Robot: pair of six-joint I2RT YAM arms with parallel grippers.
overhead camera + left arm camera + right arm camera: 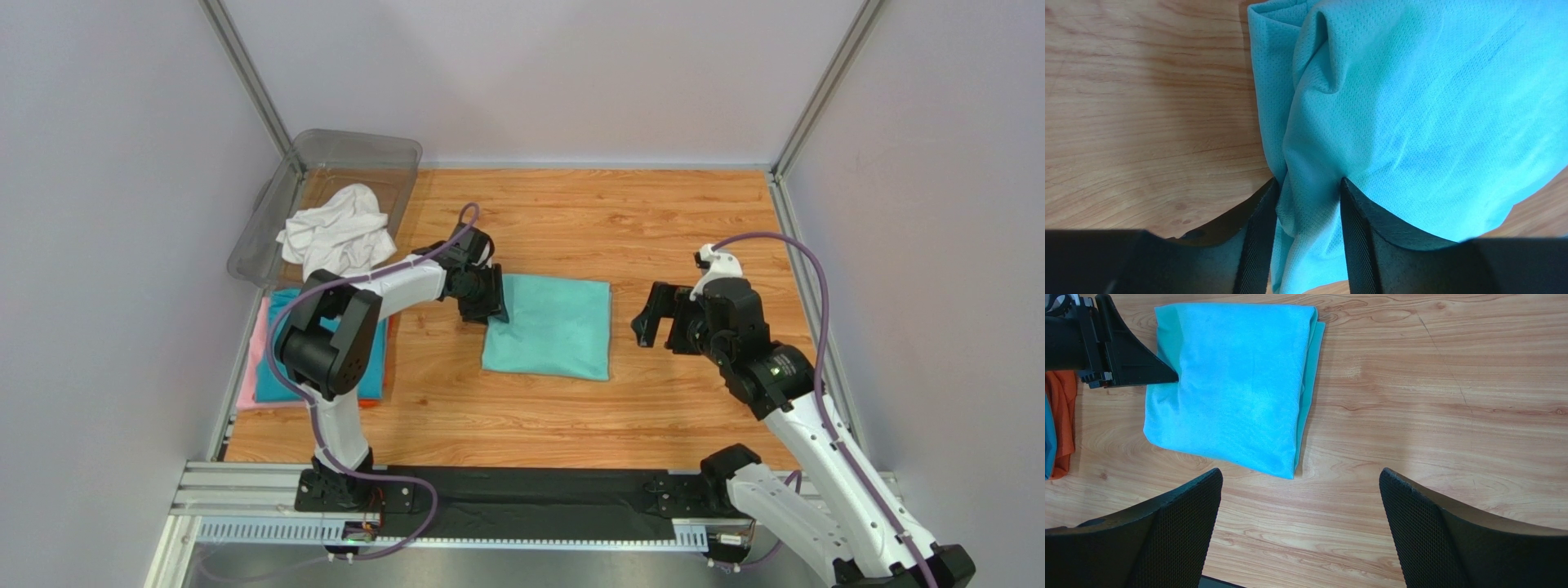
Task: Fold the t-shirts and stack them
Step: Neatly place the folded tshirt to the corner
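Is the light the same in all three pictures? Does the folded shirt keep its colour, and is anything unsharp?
Top external view: soft, even light, weak shadows; the folded t-shirt looks mint green. Left wrist view: it looks bluish, its weave sharp, the black fingers lack detail. Right wrist view: the same blue cast, a pale sheen on the table, nothing blurred.

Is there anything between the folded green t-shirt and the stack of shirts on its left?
Nothing visible lies on the table between the green t-shirt and the stack. Only the left arm's own elbow hangs over the stack.
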